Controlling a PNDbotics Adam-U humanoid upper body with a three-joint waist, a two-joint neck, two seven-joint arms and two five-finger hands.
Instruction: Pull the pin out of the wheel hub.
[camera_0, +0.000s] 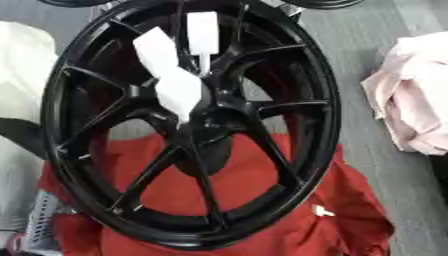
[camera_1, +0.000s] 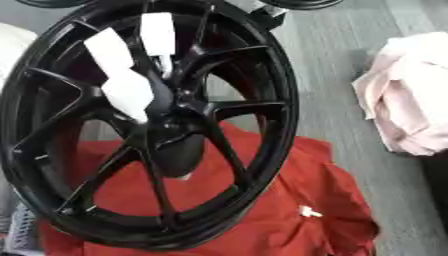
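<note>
Pin candidate: white flat-tabbed piece with a thin pale stem, far side of the black multi-spoke alloy wheel, stem pointing down toward the wheel hub. Can't see whether the stem tip is seated in a hole or just lies against a spoke.

Second white piece, a bent flat strip, runs from the far left down across the hub centre and hides part of it. Could be a tag or another handle, can't tell which.

My guess on handling: the pin is light, stiff and smooth, probably plastic tab on a thin stem. The stem looks like the weak part, so I'd take it by the tab, thumb on one flat face and fingers on the other, and pull straight along the stem line with no side bending. The wheel is heavy and rigid and shouldn't shift much, but it stands tilted, so a skewed pull could rock it.

Left hand and right hand: neither shows in either view, so I can't say how the fingers stand. Dark lump just below the hub is unreadable.

Surroundings:
- crumpled red cloth under the near part of the wheel, with a small white bit on it
- bunched pale pink cloth to the right, apart from the wheel
- cream fabric on the left
- grey mesh basket in the near left corner
- grey surface underneath
- another black rim at the far edge
</note>
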